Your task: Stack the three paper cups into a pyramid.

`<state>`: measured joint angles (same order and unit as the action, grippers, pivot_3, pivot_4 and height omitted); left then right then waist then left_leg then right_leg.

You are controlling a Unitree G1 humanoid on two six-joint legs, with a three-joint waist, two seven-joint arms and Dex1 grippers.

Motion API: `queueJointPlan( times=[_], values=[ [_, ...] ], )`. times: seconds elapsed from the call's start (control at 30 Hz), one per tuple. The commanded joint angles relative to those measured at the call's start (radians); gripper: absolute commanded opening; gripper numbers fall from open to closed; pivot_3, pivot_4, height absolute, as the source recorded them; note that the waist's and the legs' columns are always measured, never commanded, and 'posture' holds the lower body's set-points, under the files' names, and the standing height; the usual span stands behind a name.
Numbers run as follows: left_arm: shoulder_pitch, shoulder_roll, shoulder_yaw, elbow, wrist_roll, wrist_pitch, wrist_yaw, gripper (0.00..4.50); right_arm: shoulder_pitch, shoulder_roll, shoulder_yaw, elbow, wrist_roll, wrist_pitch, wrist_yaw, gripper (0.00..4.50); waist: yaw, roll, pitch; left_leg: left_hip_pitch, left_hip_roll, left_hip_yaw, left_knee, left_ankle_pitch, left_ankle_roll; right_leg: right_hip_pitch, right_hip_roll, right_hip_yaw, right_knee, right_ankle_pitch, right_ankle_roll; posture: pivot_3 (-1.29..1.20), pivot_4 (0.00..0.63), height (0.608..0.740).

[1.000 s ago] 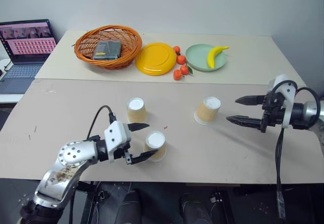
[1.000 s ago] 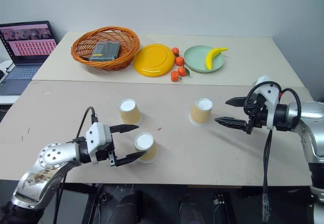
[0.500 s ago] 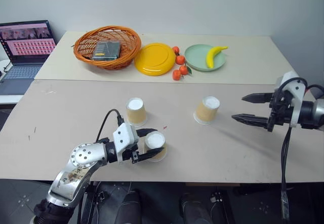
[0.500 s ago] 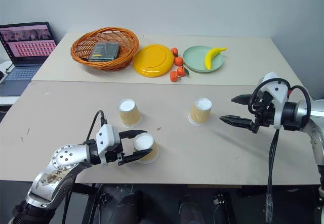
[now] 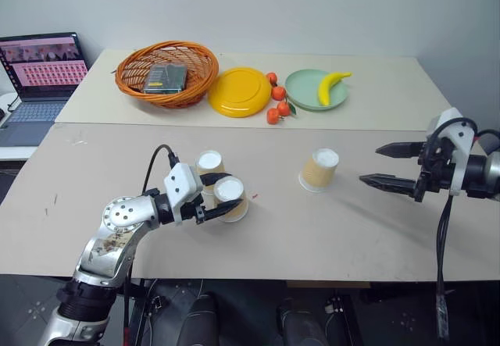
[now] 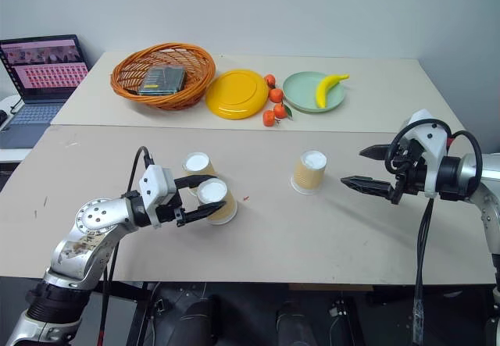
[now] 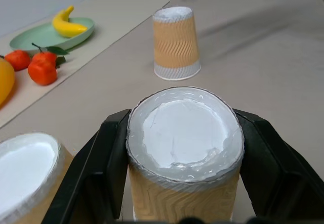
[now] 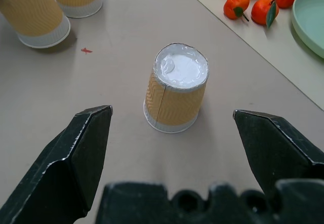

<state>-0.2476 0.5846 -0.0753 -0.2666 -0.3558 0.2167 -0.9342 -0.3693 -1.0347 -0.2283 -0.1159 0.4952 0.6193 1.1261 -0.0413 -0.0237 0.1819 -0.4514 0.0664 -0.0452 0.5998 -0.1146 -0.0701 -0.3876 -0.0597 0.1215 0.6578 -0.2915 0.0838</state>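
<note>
Since a second ago the left gripper [image 5: 220,201] has clamped its black fingers on one tan ribbed paper cup [image 5: 231,198] and carried it beside the second cup [image 5: 209,164], lower centre-left. The right gripper [image 5: 383,165] hangs wide open and empty, at right, facing the third cup [image 5: 319,169] at centre.

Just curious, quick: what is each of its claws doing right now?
Left gripper: closed on a paper cup.
Right gripper: open, holding nothing.
</note>
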Motion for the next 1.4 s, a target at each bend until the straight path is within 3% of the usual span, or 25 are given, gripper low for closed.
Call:
queueJointPlan(
  times=[0.03,0.7,1.4],
  values=[
    [-0.044,-0.01,-0.029,-0.026,-0.013,-0.013,-0.037,2.73,0.032,-0.005,-0.072,-0.02,0.011,-0.032,-0.01,4.5,0.0,0.0,0.0,0.0,0.0,0.0,0.0,0.0,0.0,0.0,0.0,0.0,0.0,0.0,0.0,0.0,0.15,0.732],
    [-0.373,-0.074,-0.185,0.151,-0.005,0.072,-0.238,2.73,0.212,0.074,-0.184,-0.182,0.062,-0.01,-0.136,4.5,-0.001,0.0,0.0,-0.001,-0.001,-0.001,0.006,0.0,0.0,0.001,0.001,0.0,0.005,-0.001,0.001,0.0,0.15,0.732],
    [-0.411,-0.153,-0.253,0.255,0.129,0.024,-0.209,2.73,0.232,0.064,-0.228,-0.301,0.15,0.094,-0.245,4.5,-0.002,0.0,0.0,-0.001,-0.001,-0.002,0.006,0.0,0.0,0.001,0.001,0.0,0.005,-0.001,0.002,0.0,0.15,0.732]
  ],
)
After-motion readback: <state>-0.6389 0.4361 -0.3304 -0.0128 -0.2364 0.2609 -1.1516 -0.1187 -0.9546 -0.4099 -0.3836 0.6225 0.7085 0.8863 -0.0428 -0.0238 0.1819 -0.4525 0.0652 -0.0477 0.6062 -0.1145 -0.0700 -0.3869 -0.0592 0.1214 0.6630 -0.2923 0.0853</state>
